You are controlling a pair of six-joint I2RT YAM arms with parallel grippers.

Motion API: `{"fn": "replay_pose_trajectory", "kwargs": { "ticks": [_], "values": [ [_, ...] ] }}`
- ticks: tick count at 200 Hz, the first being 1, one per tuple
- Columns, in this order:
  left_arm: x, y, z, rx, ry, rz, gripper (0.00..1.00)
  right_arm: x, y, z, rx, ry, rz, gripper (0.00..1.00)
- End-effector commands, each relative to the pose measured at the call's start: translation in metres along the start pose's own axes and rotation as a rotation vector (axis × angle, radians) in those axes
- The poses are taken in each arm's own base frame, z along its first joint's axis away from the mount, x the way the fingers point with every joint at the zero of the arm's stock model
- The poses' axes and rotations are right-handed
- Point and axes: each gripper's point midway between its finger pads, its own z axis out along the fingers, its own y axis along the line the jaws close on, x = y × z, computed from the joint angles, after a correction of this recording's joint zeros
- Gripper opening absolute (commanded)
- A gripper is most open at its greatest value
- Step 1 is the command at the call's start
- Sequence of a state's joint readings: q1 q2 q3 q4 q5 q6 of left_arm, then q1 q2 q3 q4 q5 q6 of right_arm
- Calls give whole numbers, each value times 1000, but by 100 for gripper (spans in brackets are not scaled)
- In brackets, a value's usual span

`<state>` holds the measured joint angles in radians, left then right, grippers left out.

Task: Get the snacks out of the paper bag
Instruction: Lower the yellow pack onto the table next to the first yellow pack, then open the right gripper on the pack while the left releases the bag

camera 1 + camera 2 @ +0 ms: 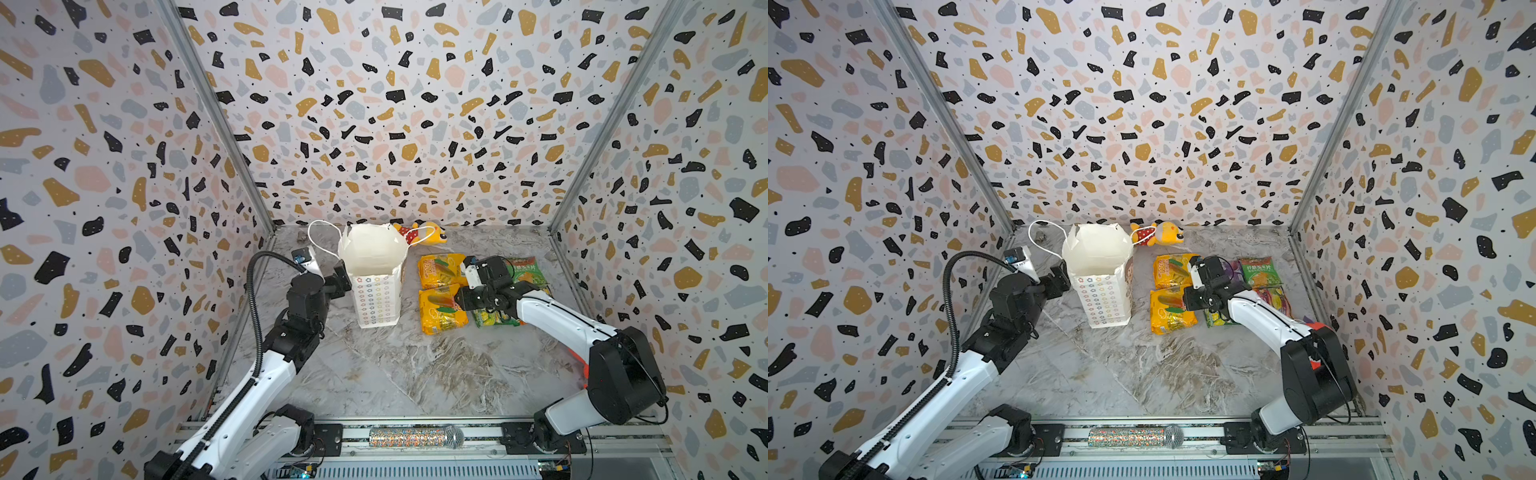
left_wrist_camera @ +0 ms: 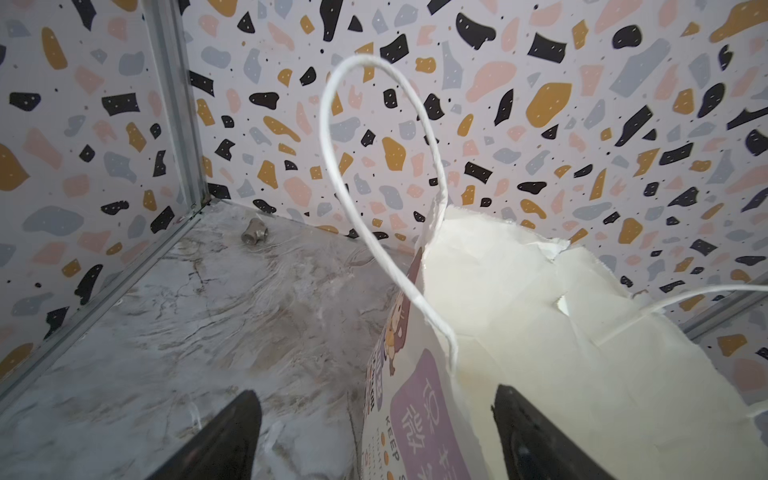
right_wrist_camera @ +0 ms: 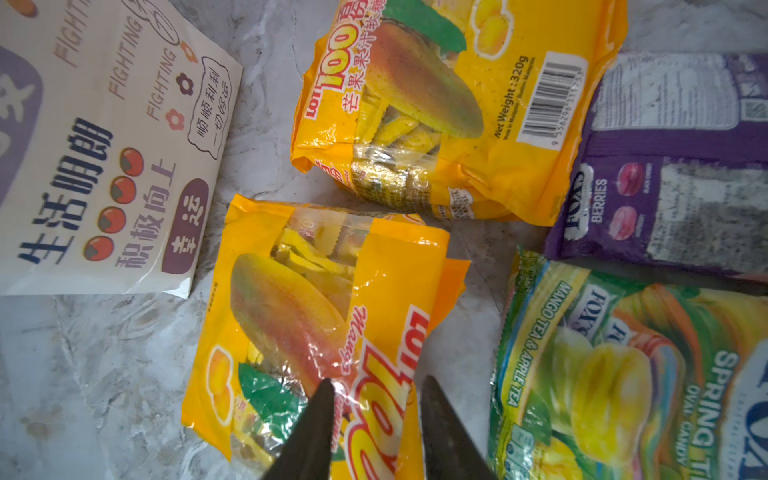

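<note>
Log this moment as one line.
left gripper: open, astride bag rim | right gripper: open over orange packet | bag: upright | other packets: on table beside bag

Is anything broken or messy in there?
Yes, the bag is damaged: its top rim is torn and ragged, with a notch ripped out. It stands upright, though.

Even, diffuse lighting; soft shadows.
Glare streaks the glossy packet (image 3: 324,324) ahead of the blurred fingertips (image 3: 311,436); wide-angle edges bow.
</note>
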<state>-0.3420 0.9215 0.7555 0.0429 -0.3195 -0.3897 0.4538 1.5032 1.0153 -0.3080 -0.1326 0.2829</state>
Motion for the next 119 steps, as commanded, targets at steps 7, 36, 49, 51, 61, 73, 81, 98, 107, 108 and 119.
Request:
{"fn": "replay_pose_trajectory", "kwargs": {
  "ticks": [7,36,49,51,61,73,81,98,107,108,119],
  "values": [
    [-43,-19,-15,81,-88,4,88,-31,1,-30,44,-108,18,53],
    [-67,-35,-30,156,-102,-13,88,-56,20,-58,53,-199,-18,63],
    [-74,-36,-36,164,-113,-13,86,-58,36,-59,3,-208,-45,57],
    [-76,-36,-37,164,-118,-14,85,-58,39,-58,-12,-209,-47,55],
    [-76,-31,-40,145,-136,-18,84,-54,50,-51,-93,-197,-40,44],
    [-72,-26,-41,138,-160,-32,83,-46,53,-38,-147,-164,-8,33],
    [-65,-23,-40,136,-158,-35,82,-40,47,-29,-136,-141,15,30],
    [-42,-19,-31,126,-114,-34,82,-26,28,-8,-97,-108,53,26],
    [-29,-17,-26,124,-84,-29,81,-18,21,0,-105,-85,73,23],
    [-28,-17,-25,124,-82,-29,82,-17,20,1,-104,-82,75,23],
    [-12,-16,-19,122,-44,-31,81,-7,10,9,-79,-60,89,23]
  ]
}}
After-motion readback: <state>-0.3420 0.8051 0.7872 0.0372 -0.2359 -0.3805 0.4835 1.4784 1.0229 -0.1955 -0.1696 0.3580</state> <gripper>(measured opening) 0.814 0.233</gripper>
